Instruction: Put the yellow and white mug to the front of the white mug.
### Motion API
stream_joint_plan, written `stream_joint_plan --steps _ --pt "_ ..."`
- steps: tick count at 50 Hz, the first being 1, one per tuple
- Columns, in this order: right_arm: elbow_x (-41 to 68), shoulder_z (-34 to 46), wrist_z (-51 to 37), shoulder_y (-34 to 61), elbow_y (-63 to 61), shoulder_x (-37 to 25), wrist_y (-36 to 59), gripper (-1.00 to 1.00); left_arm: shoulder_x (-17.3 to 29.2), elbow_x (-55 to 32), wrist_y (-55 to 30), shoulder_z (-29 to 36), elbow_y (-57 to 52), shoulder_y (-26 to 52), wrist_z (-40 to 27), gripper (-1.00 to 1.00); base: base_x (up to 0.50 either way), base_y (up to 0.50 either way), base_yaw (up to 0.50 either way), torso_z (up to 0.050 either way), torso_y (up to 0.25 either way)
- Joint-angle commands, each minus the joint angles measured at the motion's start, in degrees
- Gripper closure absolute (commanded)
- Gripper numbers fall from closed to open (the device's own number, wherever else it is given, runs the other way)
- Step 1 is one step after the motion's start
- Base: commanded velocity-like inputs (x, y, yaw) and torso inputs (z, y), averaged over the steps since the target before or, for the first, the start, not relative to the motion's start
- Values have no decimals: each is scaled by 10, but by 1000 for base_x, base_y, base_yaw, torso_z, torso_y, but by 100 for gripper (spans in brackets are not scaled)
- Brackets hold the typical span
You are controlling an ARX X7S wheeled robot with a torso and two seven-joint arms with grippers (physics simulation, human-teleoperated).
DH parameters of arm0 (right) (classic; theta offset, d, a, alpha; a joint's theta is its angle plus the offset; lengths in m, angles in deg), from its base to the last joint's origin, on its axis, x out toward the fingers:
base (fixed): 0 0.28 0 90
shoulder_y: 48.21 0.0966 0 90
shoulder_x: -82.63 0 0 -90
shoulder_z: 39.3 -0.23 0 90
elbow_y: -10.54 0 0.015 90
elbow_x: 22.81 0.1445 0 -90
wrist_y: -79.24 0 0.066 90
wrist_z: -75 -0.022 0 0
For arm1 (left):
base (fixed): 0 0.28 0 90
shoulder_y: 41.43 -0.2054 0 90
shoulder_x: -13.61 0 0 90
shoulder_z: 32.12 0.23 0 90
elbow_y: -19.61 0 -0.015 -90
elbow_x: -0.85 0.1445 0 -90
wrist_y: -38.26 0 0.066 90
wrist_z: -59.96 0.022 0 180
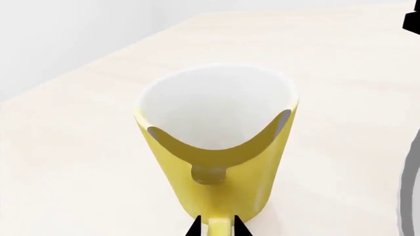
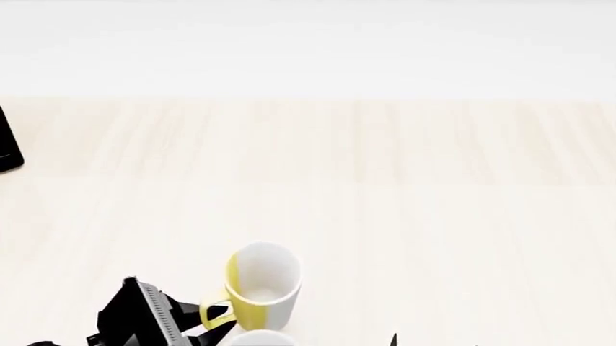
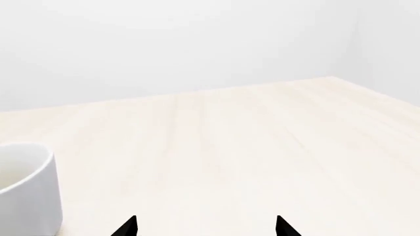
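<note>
The yellow and white mug [image 2: 262, 290] is upright near the front of the table in the head view, its yellow side and handle turned to my left gripper [image 2: 218, 317]. In the left wrist view the mug [image 1: 220, 147] fills the middle, and my left gripper [image 1: 217, 228] is shut on its yellow loop handle [image 1: 220, 227]. Only the rim of the white mug [image 2: 260, 337] shows at the head view's lower edge, just nearer than the yellow and white mug. The white mug [image 3: 26, 189] also shows in the right wrist view, off to one side of my open, empty right gripper [image 3: 205, 227].
A pale wooden table [image 2: 405, 187] stretches far ahead and to both sides. A black object [image 2: 8, 144] stands at the far left edge. A white wall lies behind the table.
</note>
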Motion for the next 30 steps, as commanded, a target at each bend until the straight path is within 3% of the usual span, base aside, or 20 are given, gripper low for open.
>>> stream_joint_plan --steps 1,14,15,30 --pt "2 2 -2 0 -1 -2 0 -100 -2 11 -37 30 27 -1 -32 100 0 0 0 0 0" --pt "3 6 -4 3 3 -3 -2 -100 -1 8 -27 27 27 -4 -28 100 0 0 0 -1 0" --pt "3 7 -4 3 3 -3 -2 -100 -1 8 -32 26 27 -4 -31 -100 0 0 0 0 0" --pt "6 9 -6 4 3 -6 -3 -100 -2 6 -29 2 27 -5 -29 -100 0 0 0 0 0"
